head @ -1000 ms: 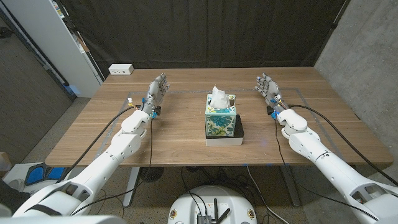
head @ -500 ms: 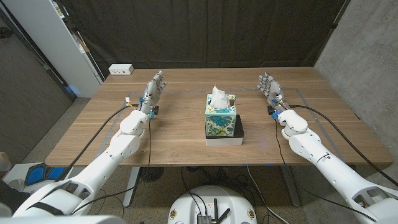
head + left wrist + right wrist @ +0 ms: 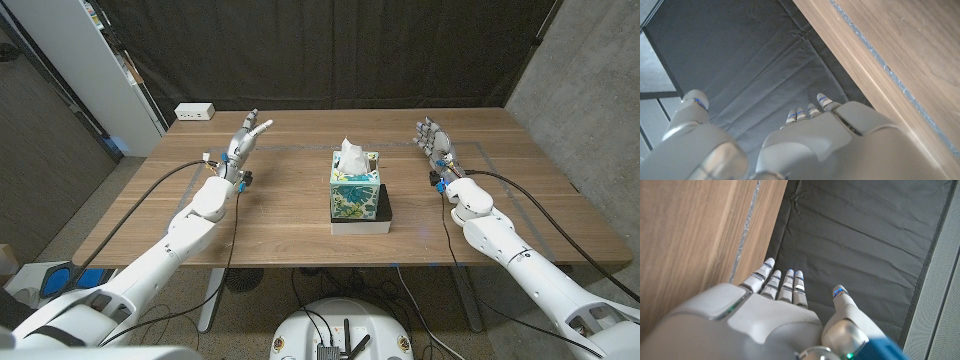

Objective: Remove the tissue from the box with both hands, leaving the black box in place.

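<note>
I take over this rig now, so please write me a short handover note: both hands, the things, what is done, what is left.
Left hand: open, holds nothing, left of the tissue box.
Right hand: open, holds nothing, right of it.
The tissue box stands mid-table on the black box; a white tissue sticks out on top.
Done: nothing.
Left: bring both hands in, pull the tissue out, leave the black box in place.

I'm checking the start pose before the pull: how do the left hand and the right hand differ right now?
The left hand is turned edge-on in the head view, looking narrow, while the right hand shows its thumb side and palm. The left hand's fingers lean inward toward the tissue box; the right hand's point away from the robot. Both hold nothing, fingers extended, apart from the box, one on each side.
</note>
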`<state>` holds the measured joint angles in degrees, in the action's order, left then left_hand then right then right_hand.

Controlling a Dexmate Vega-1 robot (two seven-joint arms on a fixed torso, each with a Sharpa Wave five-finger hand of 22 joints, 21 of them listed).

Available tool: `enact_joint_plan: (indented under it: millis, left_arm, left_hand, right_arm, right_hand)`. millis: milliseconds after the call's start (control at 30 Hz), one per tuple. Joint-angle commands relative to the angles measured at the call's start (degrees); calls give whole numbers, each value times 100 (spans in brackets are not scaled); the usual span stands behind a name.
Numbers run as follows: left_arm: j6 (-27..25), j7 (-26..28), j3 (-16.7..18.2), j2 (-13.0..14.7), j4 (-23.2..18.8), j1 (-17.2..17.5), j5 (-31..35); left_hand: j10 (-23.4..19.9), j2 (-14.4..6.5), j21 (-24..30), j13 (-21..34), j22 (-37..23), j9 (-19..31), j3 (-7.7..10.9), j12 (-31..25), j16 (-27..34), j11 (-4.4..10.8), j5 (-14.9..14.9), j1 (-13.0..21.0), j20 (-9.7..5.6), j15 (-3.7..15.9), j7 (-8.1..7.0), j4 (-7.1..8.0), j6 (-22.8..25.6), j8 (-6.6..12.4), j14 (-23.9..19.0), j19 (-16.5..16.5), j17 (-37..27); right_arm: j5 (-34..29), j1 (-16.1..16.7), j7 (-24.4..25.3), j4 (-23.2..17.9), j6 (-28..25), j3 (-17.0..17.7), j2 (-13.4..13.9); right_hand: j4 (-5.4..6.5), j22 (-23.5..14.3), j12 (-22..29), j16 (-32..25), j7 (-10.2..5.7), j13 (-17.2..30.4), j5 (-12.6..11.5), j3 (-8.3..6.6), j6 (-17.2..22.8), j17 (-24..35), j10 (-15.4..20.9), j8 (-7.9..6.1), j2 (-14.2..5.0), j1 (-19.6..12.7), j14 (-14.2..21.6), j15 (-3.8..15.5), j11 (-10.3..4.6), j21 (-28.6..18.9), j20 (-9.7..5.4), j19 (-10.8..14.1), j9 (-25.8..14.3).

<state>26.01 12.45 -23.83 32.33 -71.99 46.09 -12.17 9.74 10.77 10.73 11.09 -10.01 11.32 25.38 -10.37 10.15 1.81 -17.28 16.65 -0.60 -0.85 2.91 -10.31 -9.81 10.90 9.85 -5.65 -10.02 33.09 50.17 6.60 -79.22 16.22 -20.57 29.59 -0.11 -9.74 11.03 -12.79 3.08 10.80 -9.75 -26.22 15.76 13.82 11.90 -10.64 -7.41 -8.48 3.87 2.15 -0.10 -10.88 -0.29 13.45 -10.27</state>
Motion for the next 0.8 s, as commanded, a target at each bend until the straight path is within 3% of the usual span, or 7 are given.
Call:
enact_joint_plan:
  millis: [33, 233, 800]
  left_arm:
    - [-819, 1183, -141, 387, -867, 257, 1488]
    - [-831, 1358, -162, 354, -890, 281, 1582]
    - [-748, 1410, -148, 361, -974, 410, 1499]
  left_hand:
    - [1726, 4, -11, 27, -10, 18, -68, 5, -28, -74, -95, 150, 43, -95, 78, 3, -2356, -5, 1210, -48, -18]
    - [1692, -4, 0, 31, -9, 21, -111, -33, -14, -122, -153, 230, 27, -87, 90, 4, -2331, 36, 1218, -39, -18]
    - [1621, -13, 27, 36, -9, 26, -235, -91, 20, -50, -284, 427, -43, -4, 22, 14, -2243, 124, 1184, 9, -15]
  right_arm:
    - [3, 139, 97, -192, -4, 63, 72]
    - [-17, 126, 74, -190, 7, 56, 82]
    - [-15, 45, 35, -22, 63, 24, -8]
  right_hand:
    - [-34, -22, 41, -21, -7, 29, -18, 6, 72, 0, 43, -45, 1, 6, 34, 95, 31, -40, 51, 18, -12]
    - [-65, -22, 39, -11, 19, 29, -15, 43, 74, -22, 47, -42, 66, 23, 39, 49, 47, -42, 93, 27, -12]
    - [-135, -21, 31, 8, 43, 28, -24, 70, 74, -64, 46, -37, 114, 15, 43, 1, 77, -42, 132, 34, -11]
